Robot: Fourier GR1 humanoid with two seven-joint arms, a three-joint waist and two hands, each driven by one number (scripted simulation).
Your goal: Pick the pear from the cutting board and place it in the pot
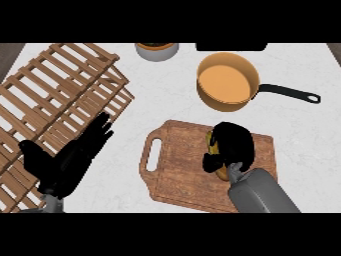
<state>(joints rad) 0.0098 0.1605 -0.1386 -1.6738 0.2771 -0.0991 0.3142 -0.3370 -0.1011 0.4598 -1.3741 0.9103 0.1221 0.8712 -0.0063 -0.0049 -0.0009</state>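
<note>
Cutting board (179, 172), pear (213, 144) inside right fingers (234, 140)

A slatted wooden rack (47, 110) is lying tilted across the left side of the pale marbled counter (306, 150). A small pale bowl (156, 51) with dark contents is sitting at the far edge. A flat black object (230, 47) is lying near its right, at the same edge.

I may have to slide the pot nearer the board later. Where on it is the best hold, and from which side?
Grip the pot by its long black handle, coming in from the right. The handle juts out rightward over bare counter; the round body looks wide for a hand. The right hand, the nearer one, is curled round the pear.
</note>
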